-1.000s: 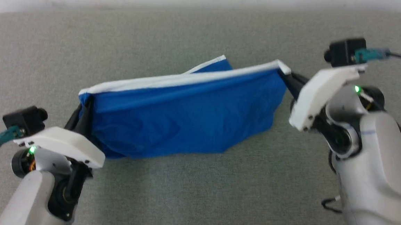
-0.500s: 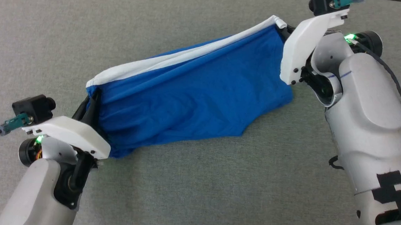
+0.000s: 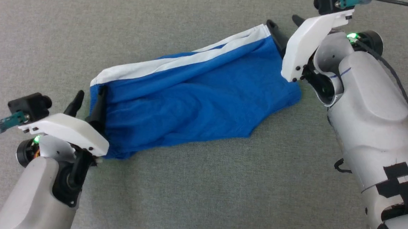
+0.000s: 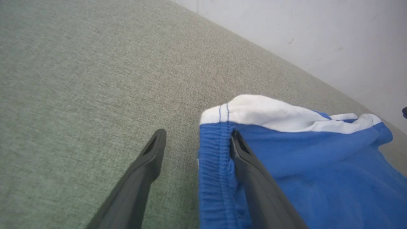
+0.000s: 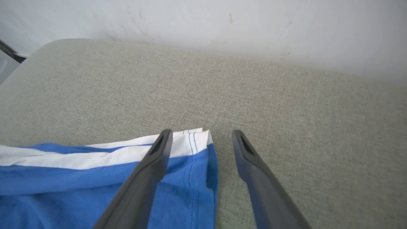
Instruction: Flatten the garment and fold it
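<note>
The garment (image 3: 197, 100), royal-blue shorts with a white side stripe, lies slack and slanted on the grey surface, stripe along its far edge. At its gathered waistband end my left gripper (image 3: 89, 101) stands open, one finger on the fabric and the other beside it on the surface. In the left wrist view the waistband (image 4: 216, 165) sits between the spread fingers of the left gripper (image 4: 197, 140). My right gripper (image 3: 284, 23) is open at the hem end. In the right wrist view the right gripper (image 5: 202, 136) straddles the hem corner (image 5: 197, 143), its left finger over the garment (image 5: 79, 184).
A grey woven cloth surface (image 3: 199, 192) spreads all around the shorts. A white wall (image 5: 222, 19) rises behind its far edge. The surface's rounded corner and a dark object (image 5: 8, 51) show at the upper left of the right wrist view.
Both grippers have opened and let go of the shorts, which were stretched between them and now lie slack on the surface. The head camera tilted down earlier.
</note>
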Available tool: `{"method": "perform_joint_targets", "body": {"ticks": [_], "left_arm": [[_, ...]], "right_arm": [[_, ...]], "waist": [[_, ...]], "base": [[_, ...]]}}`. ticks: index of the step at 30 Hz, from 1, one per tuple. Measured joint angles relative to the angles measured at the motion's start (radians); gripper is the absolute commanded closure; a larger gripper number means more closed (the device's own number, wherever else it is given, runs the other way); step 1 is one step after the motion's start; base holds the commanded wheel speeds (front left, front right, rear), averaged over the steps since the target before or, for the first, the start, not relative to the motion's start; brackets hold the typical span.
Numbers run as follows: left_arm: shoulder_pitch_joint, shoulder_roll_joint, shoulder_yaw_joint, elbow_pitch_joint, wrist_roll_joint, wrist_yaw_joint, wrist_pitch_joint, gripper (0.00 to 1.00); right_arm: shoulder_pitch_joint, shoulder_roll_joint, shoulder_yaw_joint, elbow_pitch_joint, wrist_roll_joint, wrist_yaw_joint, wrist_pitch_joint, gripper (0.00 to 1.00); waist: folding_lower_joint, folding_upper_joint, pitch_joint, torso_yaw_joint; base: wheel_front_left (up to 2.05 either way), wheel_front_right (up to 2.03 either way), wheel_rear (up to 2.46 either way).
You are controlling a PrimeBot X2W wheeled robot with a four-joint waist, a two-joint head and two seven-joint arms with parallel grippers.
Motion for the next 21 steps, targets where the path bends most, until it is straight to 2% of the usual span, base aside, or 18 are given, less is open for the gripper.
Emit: {"method": "perform_joint_targets", "body": {"ticks": [5, 9, 13, 16, 21], "left_arm": [[0.003, 0.003, 0.042, -0.035, -0.016, 0.010, -0.039, 0.00], [0.030, 0.023, 0.073, -0.093, 0.015, 0.029, -0.119, 0.00], [0.086, 0.055, 0.063, -0.153, 0.121, 0.039, -0.227, 0.00], [0.134, 0.086, 0.037, -0.175, 0.233, 0.063, -0.270, 0.00], [0.184, 0.072, 0.014, -0.221, 0.339, 0.076, -0.293, 0.00]], "right_arm": [[-0.015, -0.001, 0.016, 0.031, 0.034, 0.000, -0.063, 0.00], [-0.021, -0.001, 0.016, 0.078, -0.044, 0.000, -0.084, 0.00], [-0.011, -0.002, 0.015, 0.133, -0.155, 0.000, -0.012, 0.00], [0.023, -0.002, 0.026, 0.145, -0.182, 0.000, 0.069, 0.00], [0.091, -0.003, 0.073, 0.114, -0.184, 0.000, 0.171, 0.00]], "waist": [[0.0000, 0.0000, -0.034, -0.007], [-0.0001, 0.0000, -0.071, -0.013], [-0.0002, 0.0000, -0.112, -0.018], [-0.0002, 0.0000, -0.136, -0.020], [-0.0002, 0.0000, -0.146, -0.009]], "base": [[0.00, 0.00, 0.00], [0.00, 0.00, 0.00], [0.00, 0.00, 0.00], [0.00, 0.00, 0.00], [0.00, 0.00, 0.00]]}}
